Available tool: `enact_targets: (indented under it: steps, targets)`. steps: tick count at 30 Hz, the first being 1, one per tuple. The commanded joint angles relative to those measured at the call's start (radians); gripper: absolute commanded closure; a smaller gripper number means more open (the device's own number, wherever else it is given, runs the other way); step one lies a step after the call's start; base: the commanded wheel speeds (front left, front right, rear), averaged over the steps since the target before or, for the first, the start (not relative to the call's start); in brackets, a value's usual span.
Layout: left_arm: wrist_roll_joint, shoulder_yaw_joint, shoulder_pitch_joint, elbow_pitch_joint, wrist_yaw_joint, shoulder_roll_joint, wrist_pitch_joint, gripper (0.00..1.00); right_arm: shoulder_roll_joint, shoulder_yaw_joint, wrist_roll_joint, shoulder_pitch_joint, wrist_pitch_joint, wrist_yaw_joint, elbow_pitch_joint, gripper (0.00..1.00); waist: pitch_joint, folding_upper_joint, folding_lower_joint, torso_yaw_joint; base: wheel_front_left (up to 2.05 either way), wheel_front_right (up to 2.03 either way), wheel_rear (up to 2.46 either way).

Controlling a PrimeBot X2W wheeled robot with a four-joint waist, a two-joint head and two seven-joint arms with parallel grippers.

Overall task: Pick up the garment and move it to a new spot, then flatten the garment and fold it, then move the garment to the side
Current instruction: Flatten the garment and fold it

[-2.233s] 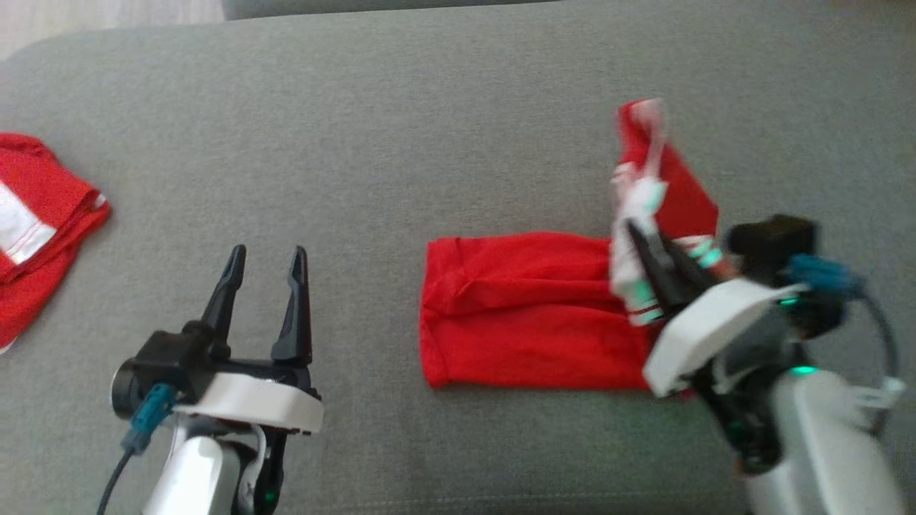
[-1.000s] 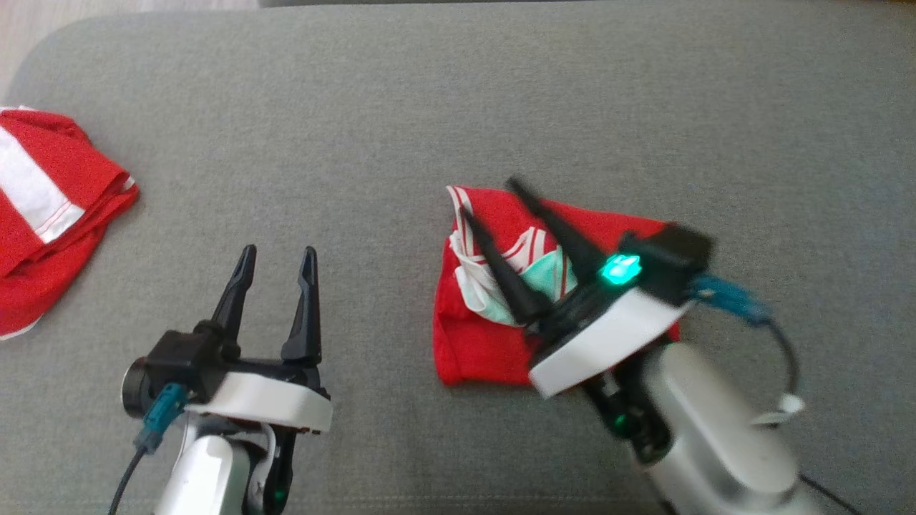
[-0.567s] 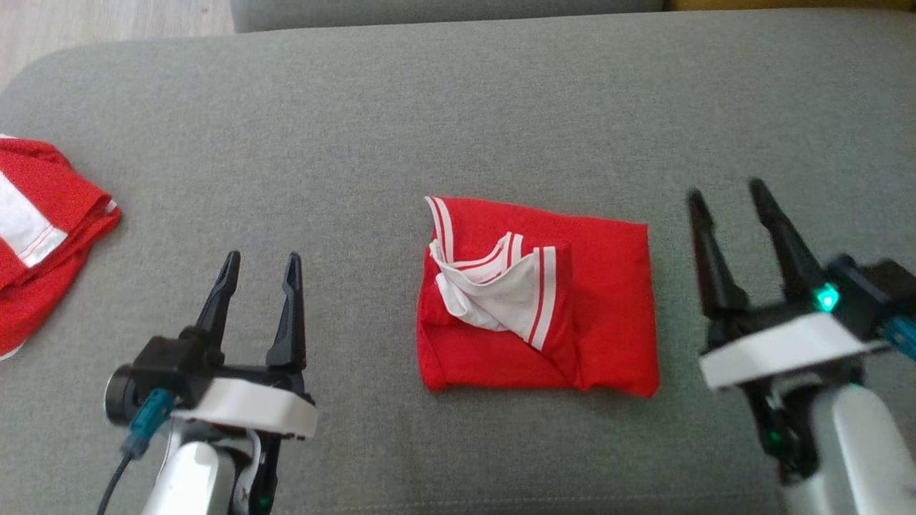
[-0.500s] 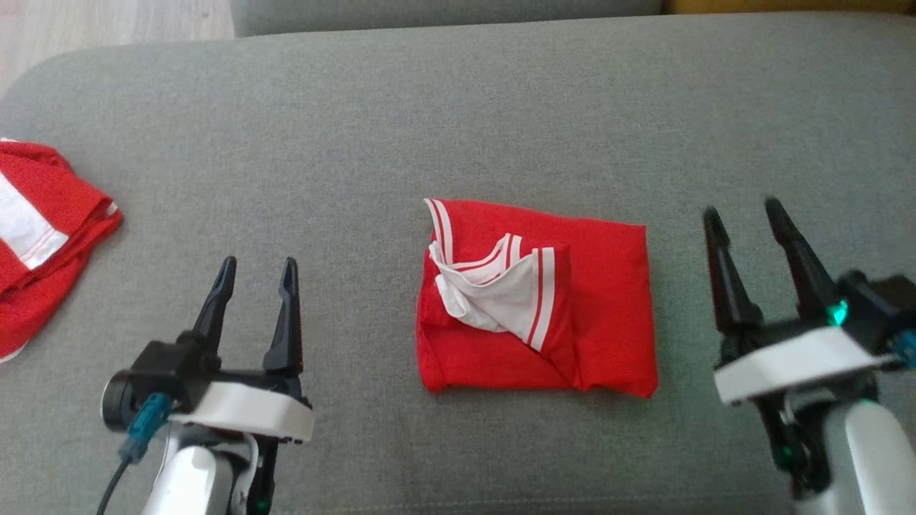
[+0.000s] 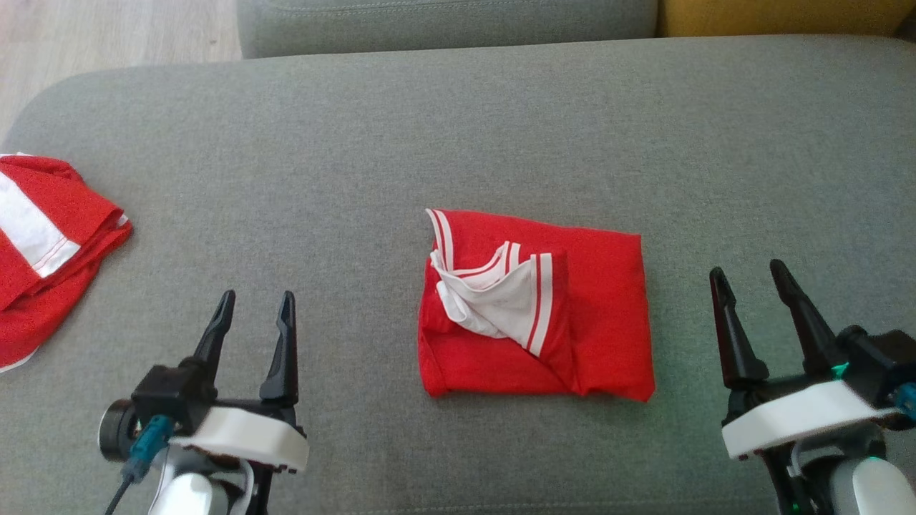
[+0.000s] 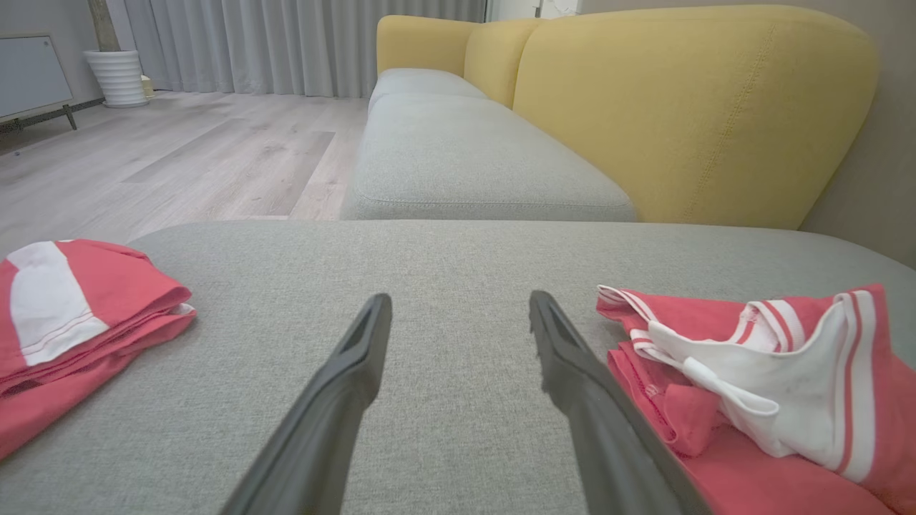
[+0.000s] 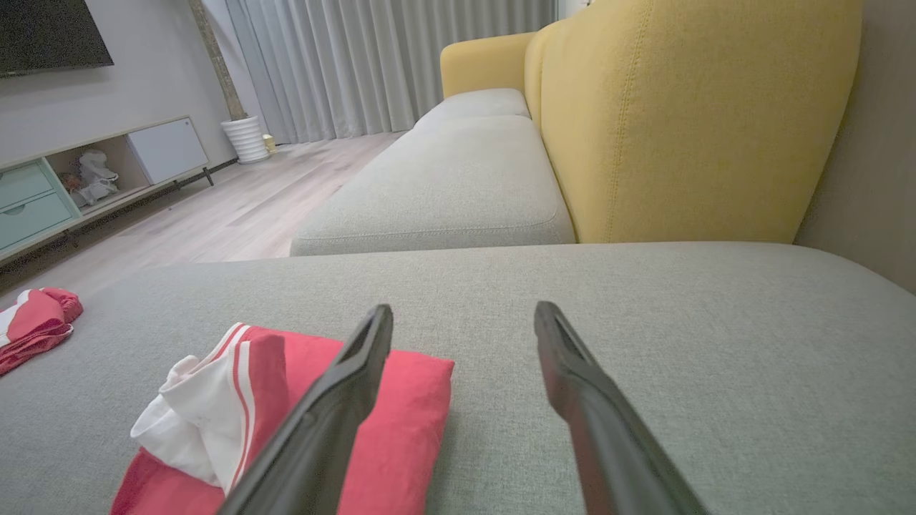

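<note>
The garment (image 5: 572,315) is a red shirt with a white striped collar, folded into a rough rectangle in the middle of the grey cushion (image 5: 458,129). It also lies at the right of the left wrist view (image 6: 773,379) and at the lower left of the right wrist view (image 7: 286,422). My left gripper (image 5: 256,304) hovers open at the lower left, apart from the garment. My right gripper (image 5: 748,275) stands open to the garment's right, holding nothing. Between the left gripper's (image 6: 458,315) fingers and the right gripper's (image 7: 461,318) fingers there is the folded garment, with bare cushion on either side.
A second red and white garment (image 5: 43,243) lies bunched at the cushion's left edge. Beyond the cushion are another grey seat (image 6: 458,150), a yellow sofa back (image 6: 687,107) and wooden floor (image 6: 179,157) to the left.
My right gripper let go of the garment's folded-over part and drew back to the right and toward me. The garment now lies folded. The head camera shifted slightly.
</note>
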Motion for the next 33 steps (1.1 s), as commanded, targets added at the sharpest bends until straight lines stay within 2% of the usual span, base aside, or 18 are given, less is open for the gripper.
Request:
enact_targets:
  steps: [1,21,22,23,27,33]
  targets:
    - [-0.003,0.03,-0.029,-0.039,0.005,0.02,0.0,0.0,-0.002,0.021,-0.006,-0.01,0.003,0.007,-0.04,0.0,-0.002,0.0,0.0,0.001,0.0,0.0,0.0]
    - [-0.012,0.017,-0.034,-0.042,0.013,0.026,-0.001,0.0,-0.007,0.022,-0.004,-0.011,0.02,0.007,-0.029,0.0,0.007,0.0,0.0,0.015,0.0,0.0,0.0]
    - [-0.013,0.016,-0.039,-0.04,0.012,0.026,-0.002,0.0,-0.01,0.024,-0.002,-0.015,0.023,0.007,-0.02,0.58,0.01,0.0,0.0,0.019,0.0,0.0,0.0]
    - [-0.013,0.016,-0.044,-0.039,0.012,0.026,-0.003,0.0,-0.013,0.027,0.0,-0.022,0.027,0.007,-0.006,1.0,0.015,0.0,0.0,0.023,0.0,0.0,0.0]
    - [-0.012,0.011,-0.065,-0.041,0.012,0.022,-0.007,0.0,-0.026,0.068,0.015,-0.082,0.019,0.007,0.086,1.0,0.037,0.0,0.0,0.04,0.0,0.0,0.0]
    - [-0.011,-0.004,-0.097,-0.036,0.006,0.012,-0.013,0.0,-0.023,0.177,0.048,-0.215,-0.031,0.007,0.294,1.0,0.071,0.0,0.0,0.079,0.0,0.0,0.0]
